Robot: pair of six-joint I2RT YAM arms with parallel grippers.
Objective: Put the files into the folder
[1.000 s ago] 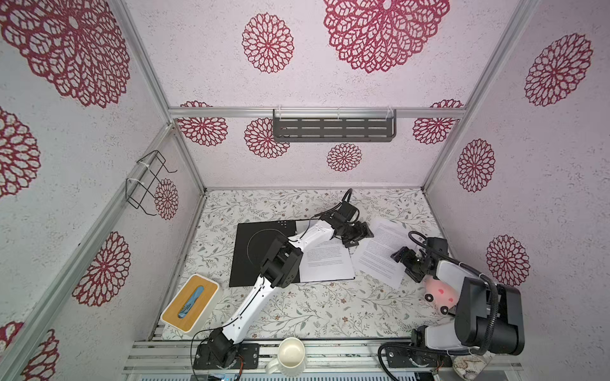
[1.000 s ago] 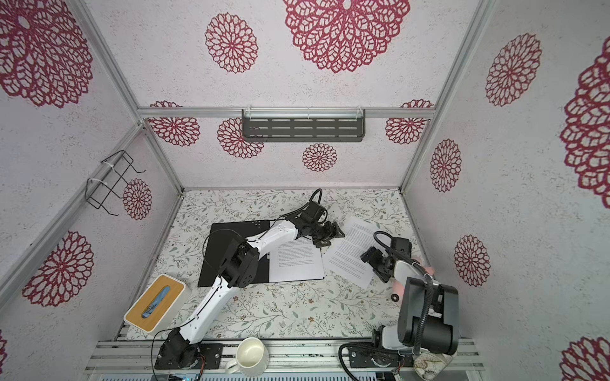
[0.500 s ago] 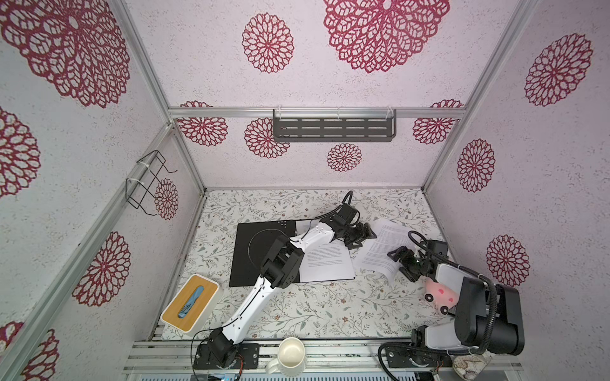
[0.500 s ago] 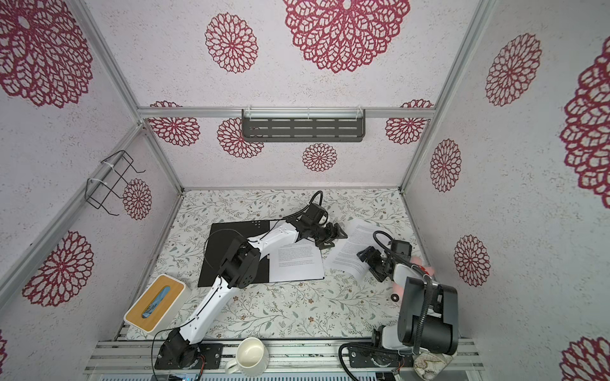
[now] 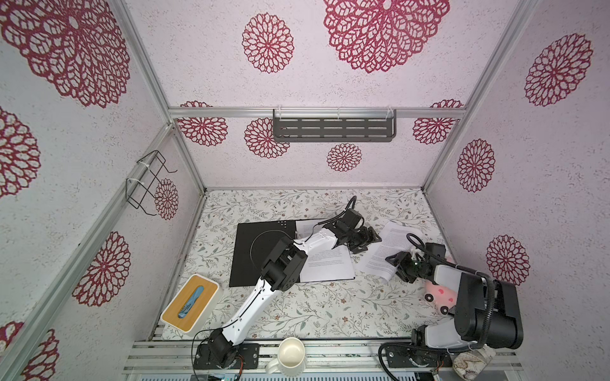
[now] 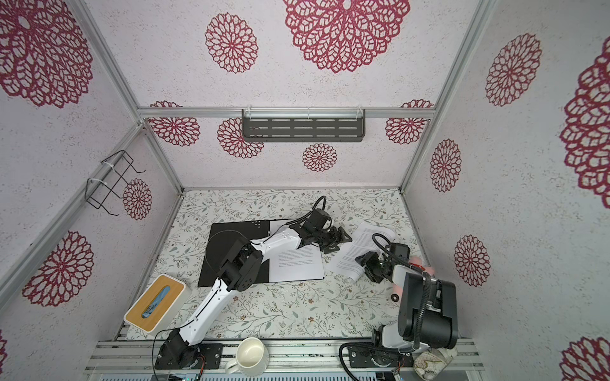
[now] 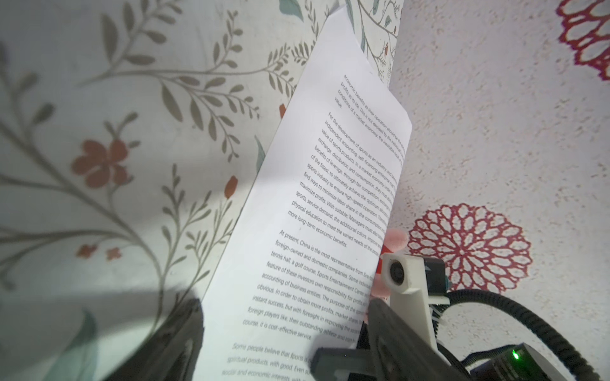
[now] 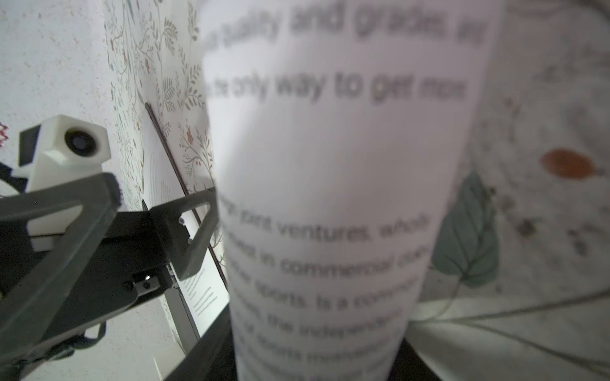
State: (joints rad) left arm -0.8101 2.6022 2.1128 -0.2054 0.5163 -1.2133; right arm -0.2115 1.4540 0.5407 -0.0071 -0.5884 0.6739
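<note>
One printed sheet (image 5: 389, 244) passes between the jaws of the right gripper (image 5: 398, 268), grip uncertain; the left gripper (image 5: 367, 243) gapes beside its edge.

A printed sheet (image 8: 330, 181), bowed and blurred, looms close at the lens; beside it the left gripper (image 8: 158, 198) holds its jaws apart over the floral table (image 8: 528, 231).

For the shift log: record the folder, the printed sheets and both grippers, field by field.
folder: open flat, black inside up
sheet in folder: printed, lying on right half
loose sheet: right of folder, near edge curled up
left gripper: open, empty, between folder and loose sheet
right gripper: at loose sheet's curled edge; grip unclear
</note>
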